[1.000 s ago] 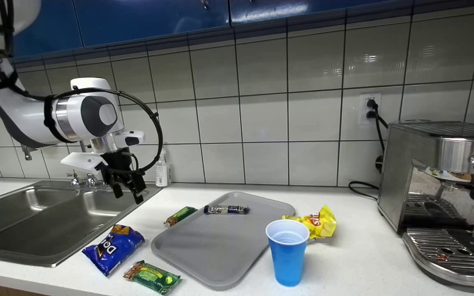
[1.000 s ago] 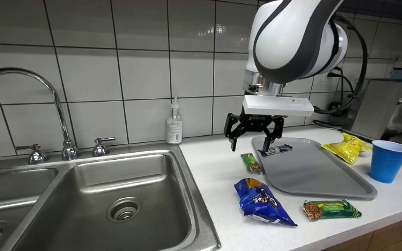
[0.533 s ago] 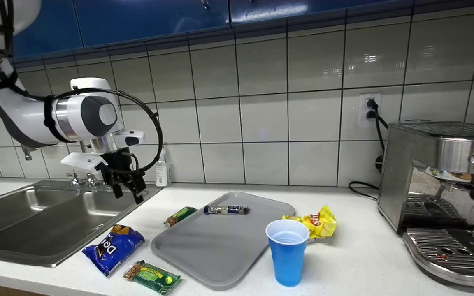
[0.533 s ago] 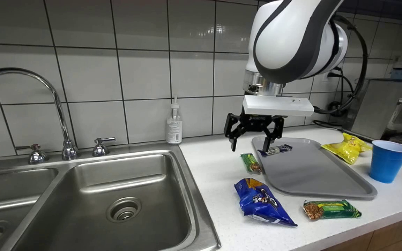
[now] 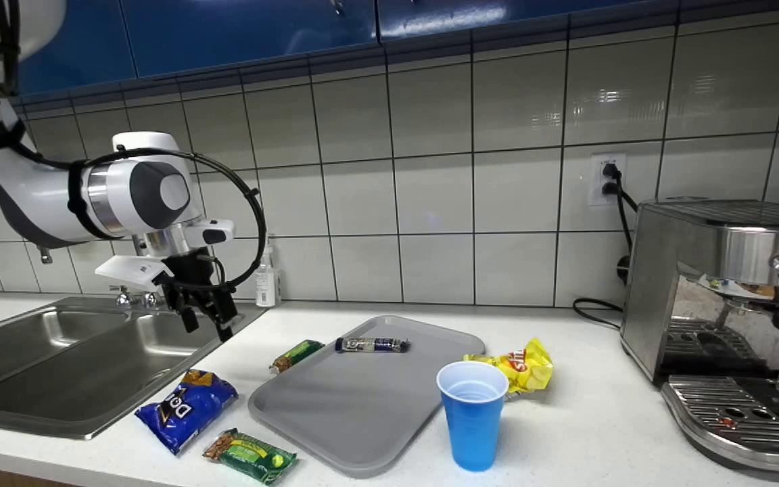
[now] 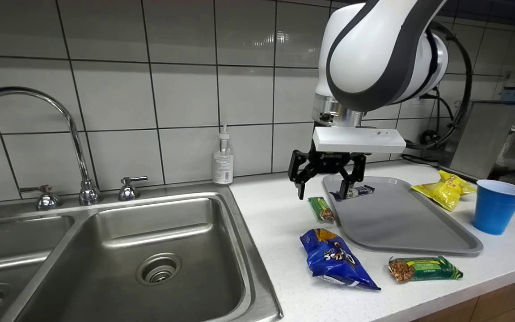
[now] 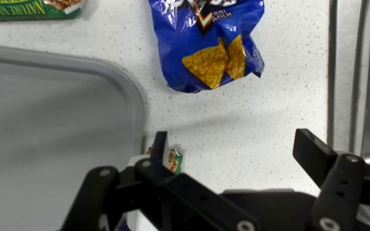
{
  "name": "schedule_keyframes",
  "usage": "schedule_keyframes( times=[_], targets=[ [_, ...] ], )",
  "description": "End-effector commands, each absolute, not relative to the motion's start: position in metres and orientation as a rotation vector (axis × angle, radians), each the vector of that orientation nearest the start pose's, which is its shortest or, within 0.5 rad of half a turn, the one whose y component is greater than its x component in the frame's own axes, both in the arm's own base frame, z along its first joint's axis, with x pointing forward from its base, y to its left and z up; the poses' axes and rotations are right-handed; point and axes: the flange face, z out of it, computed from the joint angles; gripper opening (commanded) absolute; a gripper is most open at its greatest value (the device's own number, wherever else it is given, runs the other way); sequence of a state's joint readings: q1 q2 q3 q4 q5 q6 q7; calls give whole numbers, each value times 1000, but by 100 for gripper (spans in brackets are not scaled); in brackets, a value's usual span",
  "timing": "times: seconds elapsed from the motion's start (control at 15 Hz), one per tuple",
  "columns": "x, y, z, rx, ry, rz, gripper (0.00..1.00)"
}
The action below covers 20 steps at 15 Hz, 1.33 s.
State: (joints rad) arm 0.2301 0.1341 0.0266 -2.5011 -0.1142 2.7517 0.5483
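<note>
Gripper (image 6: 322,195): hovers, jaws spread wide, above counter (image 6: 280,223)
Chip bag (image 7: 201,45): lies between sink (image 6: 257,268) and tray (image 5: 362,399)
Nearest green bar (image 6: 321,208): lies beside tray
Tray: carries a blue-wrapped bar (image 5: 372,345)
Cup (image 5: 473,426): stands upright nearby

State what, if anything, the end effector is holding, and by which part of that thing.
Nothing is held: the end effector is open above the counter, its jaws wide apart with no object gripped between them.
</note>
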Motion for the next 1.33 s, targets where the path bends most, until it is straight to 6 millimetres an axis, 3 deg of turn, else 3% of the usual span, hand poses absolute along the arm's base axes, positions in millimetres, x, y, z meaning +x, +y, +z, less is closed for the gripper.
schedule_keyframes(
  times=[0.0, 0.6, 1.27],
  targets=[
    [440, 130, 247, -3131, 251, -191, 100],
    [411, 146, 225, -3162, 175, -121, 100],
    [405, 143, 210, -3240, 179, -136, 100]
  ],
)
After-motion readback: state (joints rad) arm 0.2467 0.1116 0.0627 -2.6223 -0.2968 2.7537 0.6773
